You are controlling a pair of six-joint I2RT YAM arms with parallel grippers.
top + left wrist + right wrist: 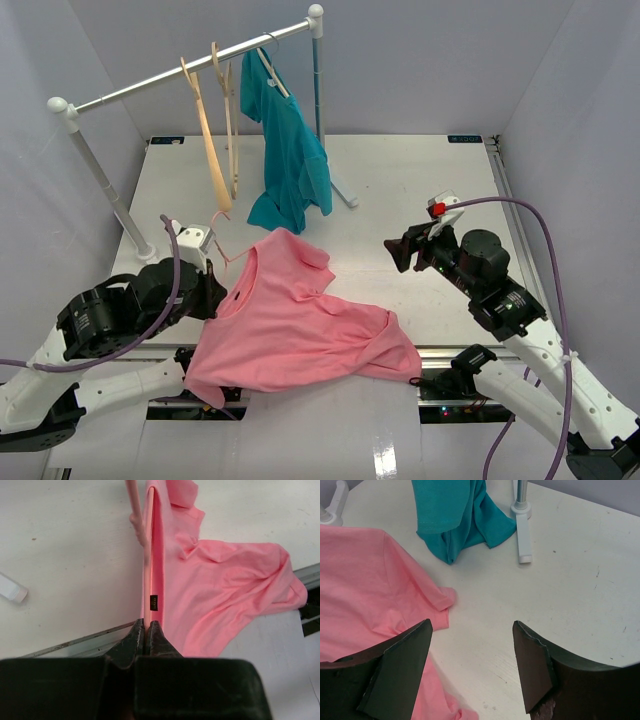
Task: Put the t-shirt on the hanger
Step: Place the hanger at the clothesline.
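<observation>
Table (400, 180): white, walled on three sides. The clothes rack (190, 75) stands across the far half.

The t-shirt (290, 330): salmon pink, lies crumpled on the near-left part of the table. Its lower hem spills over the near edge. One sleeve points towards the right arm.

Teal shirt (290, 160): hangs from the right end of the rack rail, its bottom pooling on the table just beyond the t-shirt's upper corner. The two look close but apart.

Two wooden hangers (210, 140): bare, on the rail left of the teal shirt.

Left gripper (145, 625): clenched. Jaws are pinched together on the t-shirt's neckline edge, near the small dark label. I cannot tell whether a hanger arm sits in the pinch too.

Right gripper (472, 670): released, jaws wide apart, nothing between them. It hovers over bare table just right of the t-shirt's sleeve.

The hanger (134, 510): thin, pink. Its hook, stem and parts of its arms show at the neckline, in the air beside the collar; the rest is hidden by fabric.
</observation>
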